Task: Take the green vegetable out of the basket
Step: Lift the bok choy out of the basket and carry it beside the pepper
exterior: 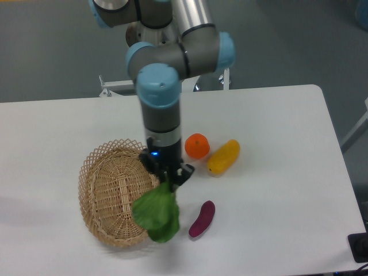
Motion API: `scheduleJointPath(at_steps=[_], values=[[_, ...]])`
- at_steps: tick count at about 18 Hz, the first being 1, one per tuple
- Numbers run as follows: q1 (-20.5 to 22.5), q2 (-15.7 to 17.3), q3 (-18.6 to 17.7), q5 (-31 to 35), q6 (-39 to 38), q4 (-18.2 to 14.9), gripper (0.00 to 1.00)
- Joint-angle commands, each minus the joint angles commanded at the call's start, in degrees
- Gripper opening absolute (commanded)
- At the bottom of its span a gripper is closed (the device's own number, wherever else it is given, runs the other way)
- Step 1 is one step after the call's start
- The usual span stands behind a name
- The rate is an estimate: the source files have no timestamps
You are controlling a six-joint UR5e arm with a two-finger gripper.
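The green vegetable (157,214), a leafy bok choy, hangs from my gripper (169,179), which is shut on its stalk end. Its leaves dangle over the right rim of the basket (100,172) and partly past it, above the table. The oval tan wicker basket lies at the table's front left, and its inside shows nothing else. My arm comes down from the upper middle, just right of the basket.
An orange (196,146) and a yellow fruit (223,156) lie right of my wrist. A small purple eggplant-shaped piece (202,218) rests close to the hanging leaves on the right. The table's front edge runs below the basket.
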Motion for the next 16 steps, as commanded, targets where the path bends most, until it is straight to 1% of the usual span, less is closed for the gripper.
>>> scheduleJointPath(at_steps=[3, 5, 8, 13, 16], values=[[4.5, 0.2, 1.7, -0.6, 4.8, -1.9, 0.33], [7.6, 0.2, 2.0, -1.5, 7.8, -1.9, 0.33], [11.3, 0.2, 2.3, -3.9, 12.3, -2.0, 0.33], [14.5, -0.5, 2.4, -4.3, 16.4, -1.9, 0.33], [14.8, -0.7, 2.9, -4.4, 16.7, -1.9, 0.33]])
